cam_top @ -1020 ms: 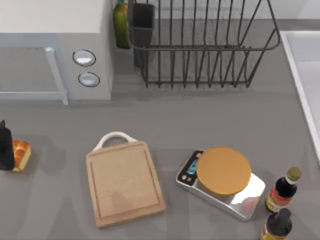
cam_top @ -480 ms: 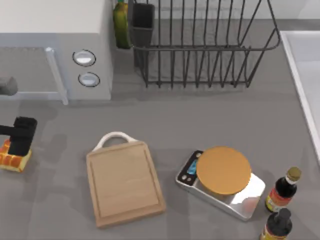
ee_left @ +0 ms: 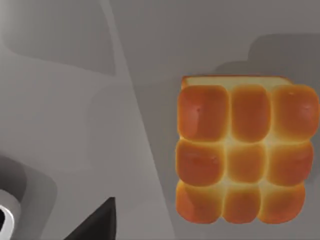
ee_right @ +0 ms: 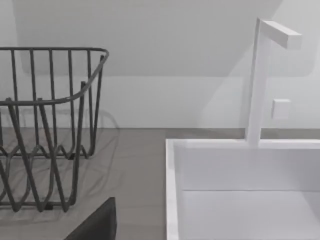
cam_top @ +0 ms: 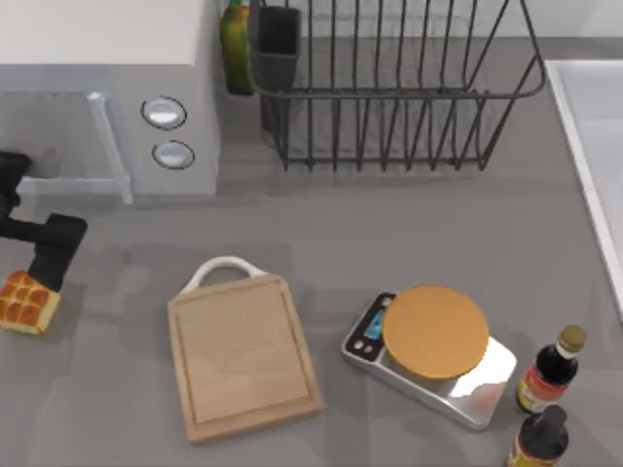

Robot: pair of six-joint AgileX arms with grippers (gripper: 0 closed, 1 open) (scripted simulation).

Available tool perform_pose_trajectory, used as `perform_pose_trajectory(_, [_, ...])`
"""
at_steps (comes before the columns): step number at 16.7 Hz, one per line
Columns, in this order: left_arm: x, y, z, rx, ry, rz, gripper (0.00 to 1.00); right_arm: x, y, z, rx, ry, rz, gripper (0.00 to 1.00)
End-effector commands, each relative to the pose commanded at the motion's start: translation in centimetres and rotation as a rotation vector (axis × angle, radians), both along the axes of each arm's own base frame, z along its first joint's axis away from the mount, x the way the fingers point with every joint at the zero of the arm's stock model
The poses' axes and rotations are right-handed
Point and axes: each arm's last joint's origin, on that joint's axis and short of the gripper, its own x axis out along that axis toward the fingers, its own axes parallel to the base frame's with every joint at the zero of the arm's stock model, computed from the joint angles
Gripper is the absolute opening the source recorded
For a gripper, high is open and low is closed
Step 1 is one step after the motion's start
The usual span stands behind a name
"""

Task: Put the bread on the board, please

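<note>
Grey table (cam_top: 389, 233): one bread (cam_top: 24, 302), one board (cam_top: 243, 355)

Light tan wooden rectangular board (cam_top: 243, 355): matt, faint grain. Golden-orange gridded bread loaf (ee_left: 241, 155): smooth, slightly glossy crust. Grey bench (cam_top: 389, 233): matt, smooth. Dark wire rack (cam_top: 389, 88): metal.

Grey counter (cam_top: 389, 224), white sink (ee_right: 240, 190), pale wall (ee_right: 165, 60).

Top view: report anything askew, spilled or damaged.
Nothing spilled or damaged. The board lies slightly turned on the table. The bread sits intact at the table's left edge, off the board, with the left end effector just above it.
</note>
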Motion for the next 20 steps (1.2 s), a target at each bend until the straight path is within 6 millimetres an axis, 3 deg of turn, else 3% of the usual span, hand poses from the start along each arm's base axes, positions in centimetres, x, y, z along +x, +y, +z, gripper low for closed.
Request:
perform_pose_trajectory(8, [-0.5, -0.2, -0.4, 0.000, 0.002, 0.001, 1.00, 0.0, 0.0, 0.0, 0.000, 0.000, 0.000, 1.00])
perform_pose_trajectory(14, [-1.4, -0.3, -4.0, 0.000, 0.008, 0.001, 1.00, 0.0, 0.0, 0.0, 0.000, 0.000, 0.000, 1.00])
perform_pose_trajectory(17, [-0.7, -0.1, -6.2, 0.000, 0.010, 0.002, 1.00, 0.0, 0.0, 0.0, 0.000, 0.000, 0.000, 1.00])
perform_pose_trajectory(20, [0.1, 0.0, -7.0, 0.000, 0.001, 0.000, 1.00, 0.0, 0.0, 0.0, 0.000, 0.000, 0.000, 1.00])
